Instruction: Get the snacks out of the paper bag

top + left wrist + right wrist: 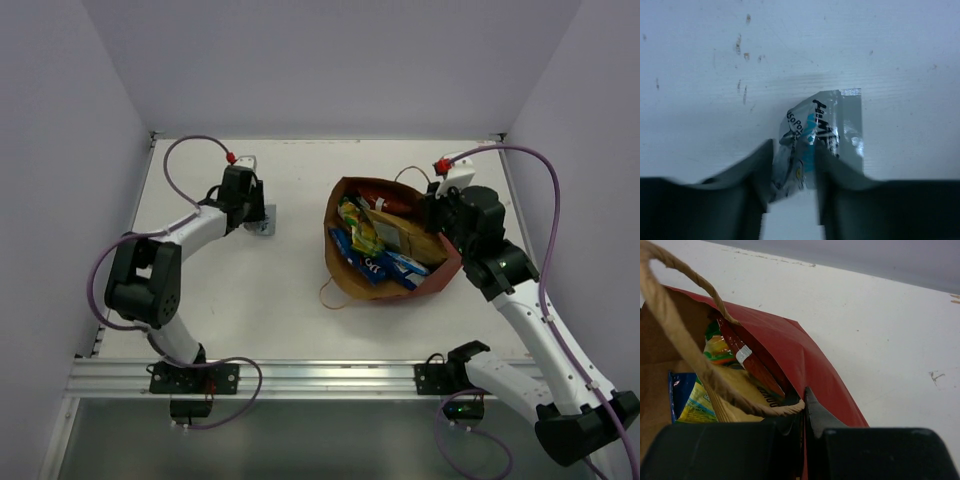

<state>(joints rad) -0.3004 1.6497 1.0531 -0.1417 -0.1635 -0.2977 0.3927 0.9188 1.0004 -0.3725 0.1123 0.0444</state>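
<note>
**Student:** What is the left arm doing in the overhead view?

**Tutor:** The left gripper [257, 215] is reaching down to the white table [300, 320], well to the left of the paper bag [345, 272]. In the left wrist view its two fingers [757, 175] are opening above a silver packet [842, 125] with blue and black print. The packet's crumpled near end is sitting loose below the parted jaws, while the rest is lying flat on the table.

**Student:** And the right arm?

**Tutor:** The right gripper [437, 205] is meeting the bag at its far right rim. The right wrist view is showing the jaws closed on the brick-red wall, one finger [815, 412] outside and the other inside. A tan loop handle [670, 325] is arching across just in front of them.

**Student:** Where are the snacks lying?

**Tutor:** The bag is sitting right of the table's centre, its mouth gaping toward the overhead camera and its kraft lining showing. Inside, a red packet [385, 198] is resting at the far edge with a yellow-green packet [357, 225] beside it. A tan bag [410, 240] is lying in the middle, and two blue packets [372, 266] are lying nearest the arms' bases. All of these are overlapping one another. A second loop handle [330, 297] is trailing onto the table at the bag's near left corner. The silver packet alone is lying outside the bag.
</note>
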